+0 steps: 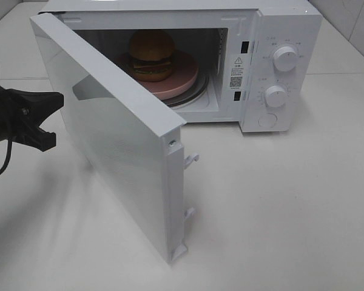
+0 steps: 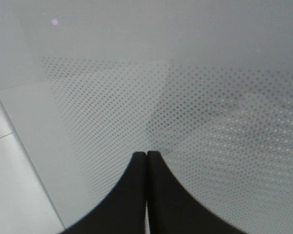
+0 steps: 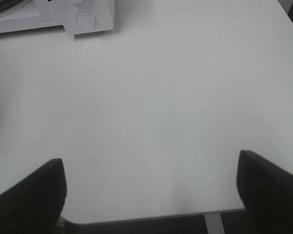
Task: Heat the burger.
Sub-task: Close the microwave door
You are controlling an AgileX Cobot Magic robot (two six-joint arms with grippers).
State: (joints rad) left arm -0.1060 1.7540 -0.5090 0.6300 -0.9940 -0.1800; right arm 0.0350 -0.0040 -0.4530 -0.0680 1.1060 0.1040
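Note:
The burger [image 1: 151,54] sits on a round pink plate [image 1: 185,76] inside the white microwave [image 1: 288,24]. The microwave's door [image 1: 109,139] stands swung out toward the front left. My left gripper [image 1: 57,103] is shut and empty, with its tip right at the door's outer face. The left wrist view shows its fingers pressed together [image 2: 146,156] against the dotted door panel [image 2: 195,97]; I cannot tell whether they touch it. In the right wrist view my right gripper [image 3: 150,161] hangs open and empty over bare table. It is outside the exterior high view.
On the microwave's right panel are two white knobs [image 1: 285,59] [image 1: 275,96] and a round button [image 1: 268,120]. The white table [image 1: 279,200] spreads in front and to the right. Its front edge [image 3: 136,217] lies just under the right gripper. Door latch hooks [image 1: 191,159] stick out.

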